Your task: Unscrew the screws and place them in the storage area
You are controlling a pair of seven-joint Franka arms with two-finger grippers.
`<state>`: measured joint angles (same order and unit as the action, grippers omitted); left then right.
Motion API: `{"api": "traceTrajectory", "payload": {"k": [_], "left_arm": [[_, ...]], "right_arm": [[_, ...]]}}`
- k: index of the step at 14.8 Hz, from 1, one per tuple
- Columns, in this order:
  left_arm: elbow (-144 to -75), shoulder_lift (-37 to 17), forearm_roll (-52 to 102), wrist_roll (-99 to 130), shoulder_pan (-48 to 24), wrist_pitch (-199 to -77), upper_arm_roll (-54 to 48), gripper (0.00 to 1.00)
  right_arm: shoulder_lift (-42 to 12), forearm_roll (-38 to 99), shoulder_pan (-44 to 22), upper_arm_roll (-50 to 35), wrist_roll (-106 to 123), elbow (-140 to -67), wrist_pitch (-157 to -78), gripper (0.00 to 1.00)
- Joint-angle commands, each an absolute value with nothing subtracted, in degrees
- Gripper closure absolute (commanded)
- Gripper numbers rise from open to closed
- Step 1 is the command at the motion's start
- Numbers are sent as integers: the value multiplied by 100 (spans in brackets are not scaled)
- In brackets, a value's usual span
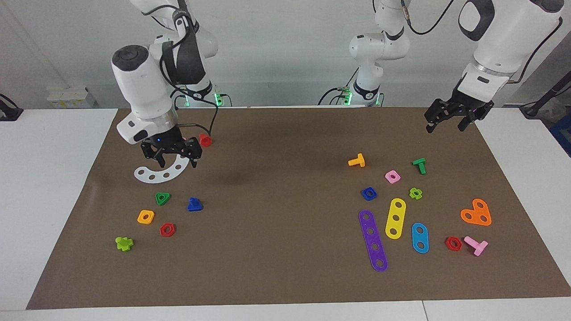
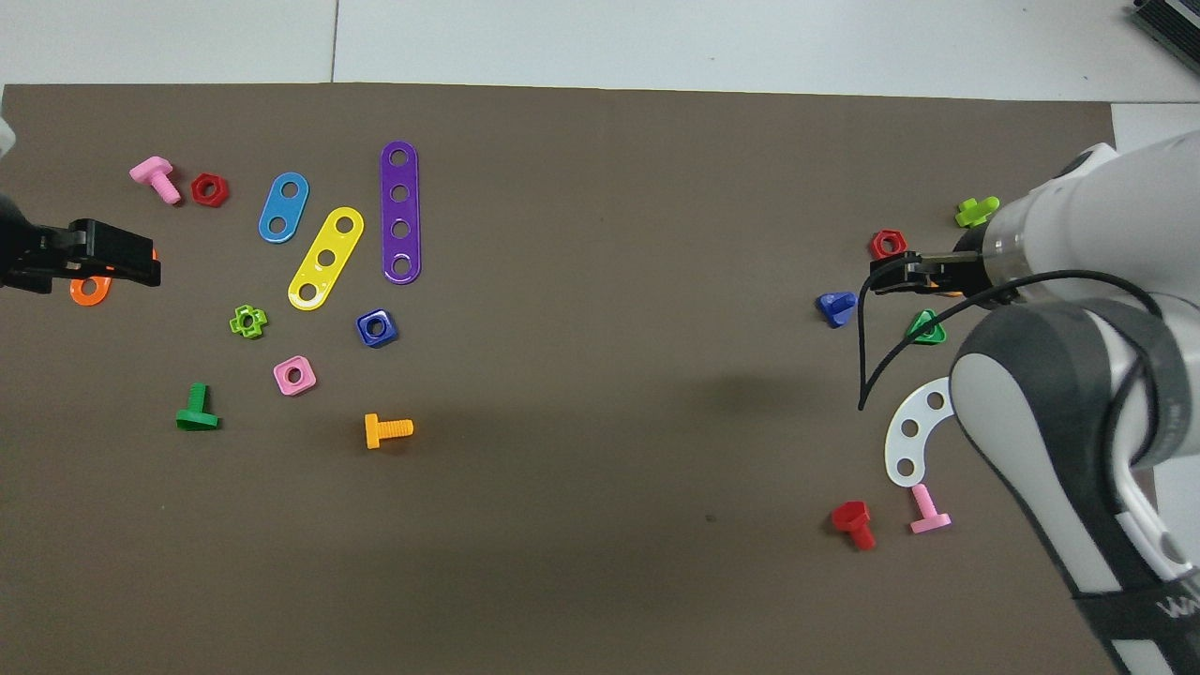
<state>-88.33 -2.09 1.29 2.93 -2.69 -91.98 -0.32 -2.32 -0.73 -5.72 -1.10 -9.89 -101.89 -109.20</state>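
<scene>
The blue screw [image 1: 194, 204] with a triangular head lies loose on the brown mat [image 1: 285, 276] toward the right arm's end; it also shows in the overhead view [image 2: 834, 307]. My right gripper [image 1: 175, 161] is open and empty, raised near a white curved plate [image 1: 158, 173]. The screw lies farther from the robots than that plate. In the overhead view the right gripper [image 2: 905, 274] covers the spot beside the screw. My left gripper [image 1: 447, 125] is open and empty, raised over the mat's edge at the left arm's end, and shows in the overhead view [image 2: 122, 264].
Near the blue screw lie a green triangular nut [image 1: 162, 198], a yellow nut [image 1: 146, 216], a red nut [image 1: 167, 229], a lime screw [image 1: 124, 243] and a red screw [image 1: 205, 140]. A blue square nut [image 1: 369, 193], coloured strips, screws and nuts lie toward the left arm's end.
</scene>
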Motion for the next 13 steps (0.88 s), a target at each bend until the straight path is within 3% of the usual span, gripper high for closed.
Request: {"api": "traceTrajectory", "payload": {"k": [1, 6, 13], "left_arm": [[-8982, -70, 9, 334, -281, -9167, -9, 0], [-8982, -70, 9, 334, -281, -9158, -9, 0], [-8982, -70, 9, 334, -281, -9158, -9, 0]], "right_arm": [[-325, 53, -466, -132, -853, -9371, -10145, 1], [-203, 53, -396, -123, -844, -9131, -9204, 0], [-114, 53, -395, -132, -791, -9299, -9211, 0]]}}
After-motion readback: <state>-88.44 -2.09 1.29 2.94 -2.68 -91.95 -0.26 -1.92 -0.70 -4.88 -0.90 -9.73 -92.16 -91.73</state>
